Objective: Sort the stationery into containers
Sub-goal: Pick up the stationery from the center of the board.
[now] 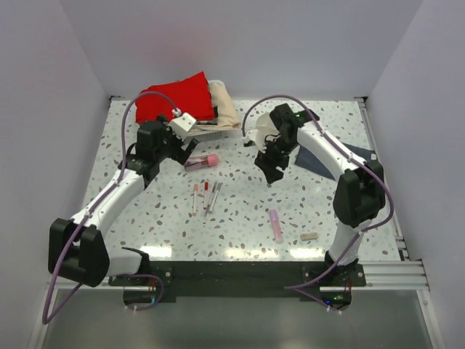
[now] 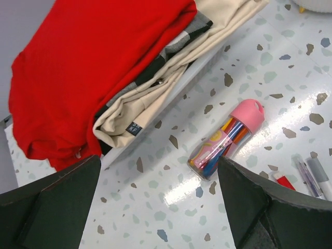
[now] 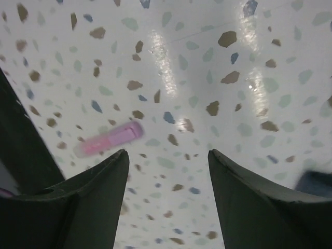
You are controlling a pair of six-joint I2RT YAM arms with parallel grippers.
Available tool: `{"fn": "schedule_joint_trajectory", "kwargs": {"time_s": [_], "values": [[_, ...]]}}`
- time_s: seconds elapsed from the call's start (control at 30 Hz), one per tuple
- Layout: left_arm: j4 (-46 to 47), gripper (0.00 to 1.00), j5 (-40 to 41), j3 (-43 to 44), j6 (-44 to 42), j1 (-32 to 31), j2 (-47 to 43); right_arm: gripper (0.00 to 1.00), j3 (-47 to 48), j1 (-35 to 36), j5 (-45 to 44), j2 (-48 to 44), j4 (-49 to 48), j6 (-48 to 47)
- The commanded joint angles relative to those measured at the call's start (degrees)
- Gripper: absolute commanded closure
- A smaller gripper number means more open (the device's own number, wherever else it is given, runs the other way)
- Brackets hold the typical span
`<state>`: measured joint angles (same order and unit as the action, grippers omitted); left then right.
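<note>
A pink-capped clear tube (image 1: 203, 161) full of coloured pens lies on the speckled table. It also shows in the left wrist view (image 2: 225, 140). My left gripper (image 1: 186, 151) is open and empty just left of the tube (image 2: 158, 179). Four thin pens (image 1: 205, 196) lie side by side at the table's middle, and some of their ends show in the left wrist view (image 2: 310, 176). A pink marker (image 1: 276, 225) and a beige eraser (image 1: 309, 236) lie nearer the front. My right gripper (image 1: 272, 173) is open and empty above bare table (image 3: 168, 155), with the pink marker (image 3: 109, 139) beyond its left finger. The white organiser (image 1: 263, 132) is partly hidden behind my right arm.
A red cloth (image 1: 178, 100) and a beige cloth (image 1: 227, 107) are piled at the back left, also in the left wrist view (image 2: 93, 67). A dark blue-grey cloth (image 1: 320, 156) lies under my right arm. Walls enclose the table on three sides.
</note>
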<state>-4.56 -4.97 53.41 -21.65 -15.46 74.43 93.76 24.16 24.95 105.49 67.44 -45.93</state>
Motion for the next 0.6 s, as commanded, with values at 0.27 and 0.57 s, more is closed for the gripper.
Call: {"fn": "schedule_joint_trajectory", "kwargs": {"time_s": [0.27, 0.57], "values": [[2.2, 0.00, 3.8, -3.5, -0.4, 0.3, -7.7, 0.33, -21.3, 9.1, -20.4, -11.6, -11.6, 63.8], [3.4, 0.00, 2.1, -3.9, -0.2, 0.3, -7.1, 0.33, -23.3, 10.3, -26.3, -7.5, -22.3, 69.2]]}}
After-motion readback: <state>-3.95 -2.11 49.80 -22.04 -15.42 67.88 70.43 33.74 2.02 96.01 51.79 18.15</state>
